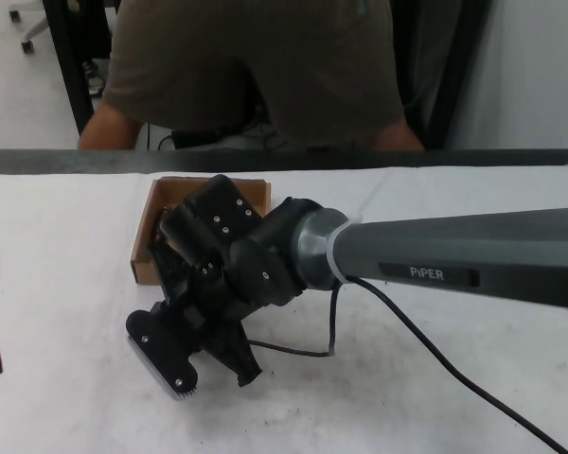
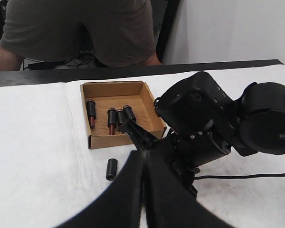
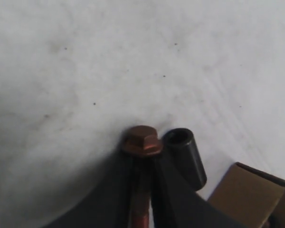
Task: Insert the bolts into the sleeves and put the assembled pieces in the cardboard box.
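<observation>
Right gripper (image 3: 143,160), closest to the lens on the right wrist cam, is clamped on a copper-headed bolt (image 3: 142,141). The shank runs between the fingers and the hex head pokes out past the tips, just above the white bench (image 1: 76,416). Left gripper (image 2: 143,160) hangs on the near side facing the box, fingers apparently pressed together w/ nothing between them.

Cardboard box (image 2: 107,140) sits toward the far edge of the bench, top open, w/ what looks like four assembled pieces (image 2: 111,121) lying on its floor — so most of the job appears done. One black sleeve (image 3: 186,159) lies on its side on the bench, outside the box and just beside its front wall. Judging by that, approx. one pairing is left: bolt into sleeve, then the pair into the box.

The sleeve's open mouth is right next to the bolt head, near touching — but bolt & sleeve sit side by side, not in line. The shank is not yet inside, and its free end is hidden between the fingers.
</observation>
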